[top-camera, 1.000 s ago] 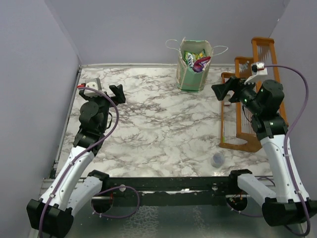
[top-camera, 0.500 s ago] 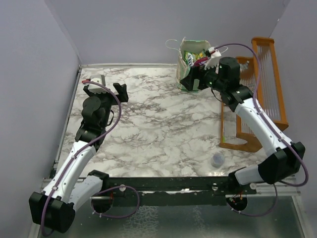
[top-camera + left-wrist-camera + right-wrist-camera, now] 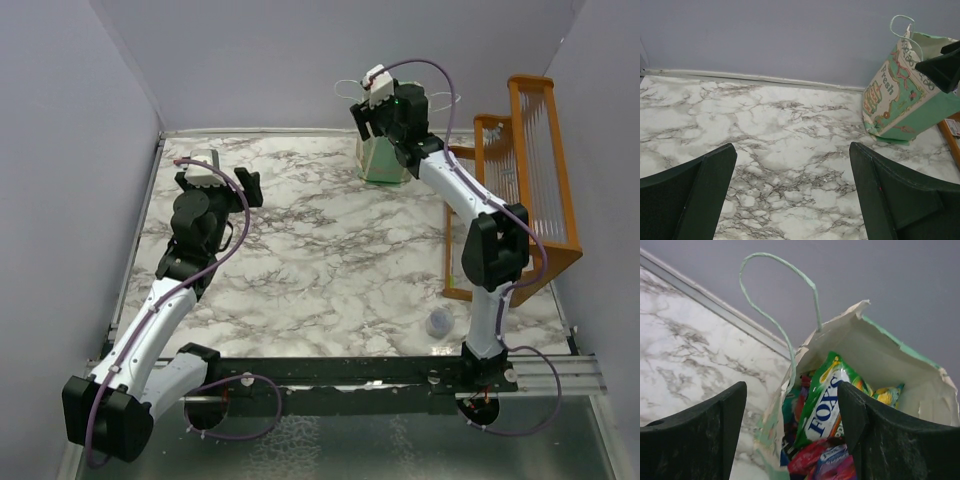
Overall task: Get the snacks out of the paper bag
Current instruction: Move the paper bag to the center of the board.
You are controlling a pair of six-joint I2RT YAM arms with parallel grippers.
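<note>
on the marbled table [image 3: 330, 260], grey-walled, left tool [image 3: 792, 150] gapes; right tool [image 3: 790, 390] gapes over paper bag [image 3: 897, 107].

"FOX'S" on green packet [image 3: 822, 405]; "Fresh" on bag [image 3: 896, 95]

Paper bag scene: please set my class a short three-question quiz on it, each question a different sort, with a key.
1. True or false: the paper bag lies flat on its side.
2. Which pincer is at the bag's mouth? A. left pincer B. right pincer C. neither
3. Fill in: the snacks in view are ___ the bag.
Key: 1 false; 2 B; 3 inside.
</note>
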